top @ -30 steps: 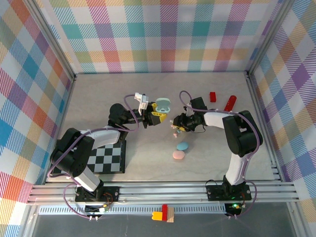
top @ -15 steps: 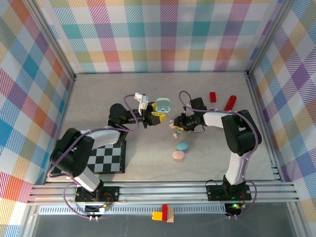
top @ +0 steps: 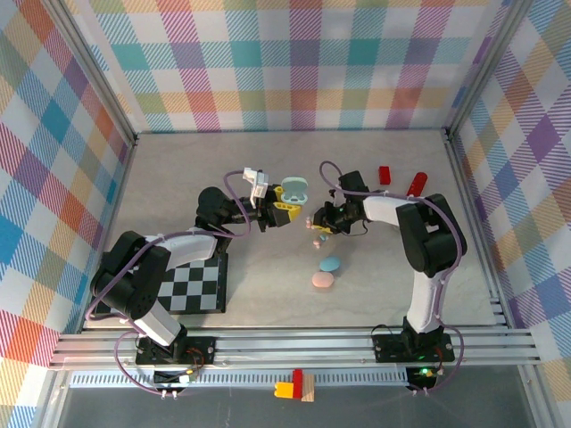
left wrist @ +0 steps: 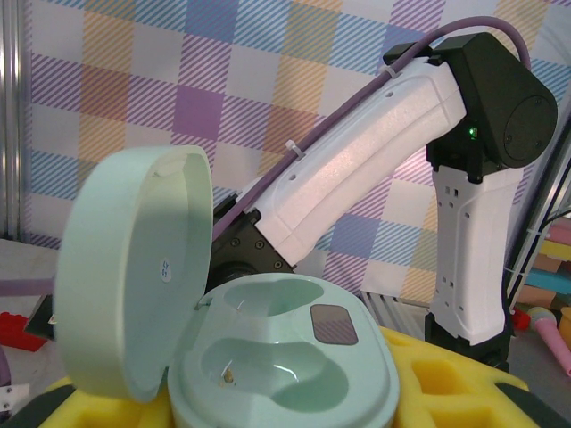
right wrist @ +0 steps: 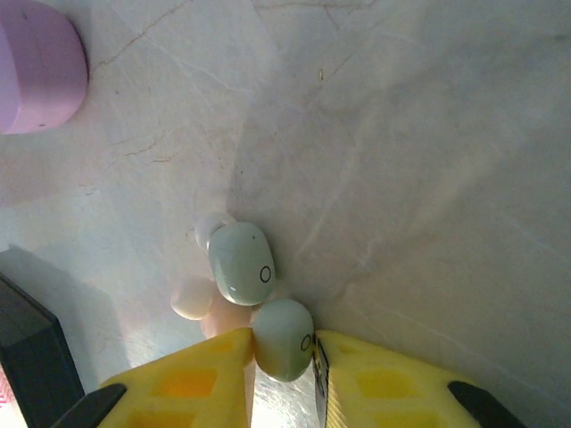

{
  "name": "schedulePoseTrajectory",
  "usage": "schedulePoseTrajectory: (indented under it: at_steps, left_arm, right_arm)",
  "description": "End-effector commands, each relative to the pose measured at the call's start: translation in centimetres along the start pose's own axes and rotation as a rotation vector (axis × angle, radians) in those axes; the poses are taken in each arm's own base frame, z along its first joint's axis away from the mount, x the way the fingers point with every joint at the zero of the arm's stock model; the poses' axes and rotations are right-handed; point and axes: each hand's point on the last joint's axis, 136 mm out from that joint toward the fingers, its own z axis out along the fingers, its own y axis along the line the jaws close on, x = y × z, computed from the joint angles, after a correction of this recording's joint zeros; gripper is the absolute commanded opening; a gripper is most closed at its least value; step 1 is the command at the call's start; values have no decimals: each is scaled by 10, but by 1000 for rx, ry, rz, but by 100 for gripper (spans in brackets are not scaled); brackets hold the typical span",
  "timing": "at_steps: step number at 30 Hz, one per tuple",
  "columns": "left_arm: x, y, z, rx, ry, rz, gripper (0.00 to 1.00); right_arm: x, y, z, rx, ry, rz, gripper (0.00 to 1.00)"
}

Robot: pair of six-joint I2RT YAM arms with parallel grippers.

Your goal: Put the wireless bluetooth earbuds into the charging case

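Mint earbud point(right wrist: 284, 337) between right end effector's closing fingers, mint case point(left wrist: 294, 361) lid open

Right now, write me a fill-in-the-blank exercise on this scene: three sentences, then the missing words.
The left gripper holds a mint charging case whose lid stands ____.
The right gripper is closing on a small earbud coloured ____.
On the table, the blue case lies next to a second case coloured ____.
Missing words: open; mint; pink.
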Motion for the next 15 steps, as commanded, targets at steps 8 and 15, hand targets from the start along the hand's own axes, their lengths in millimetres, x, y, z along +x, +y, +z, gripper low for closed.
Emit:
schedulePoseTrajectory:
  at_steps: [8,15]
  left_arm:
    - [-13,-10,-4,27,-26,80,31]
    - [-15,-11,-3,29,-29,82,31]
  right_arm:
    - [6,-15,10,104,41,15,29]
    - [3,-23,9,163,36,33,23]
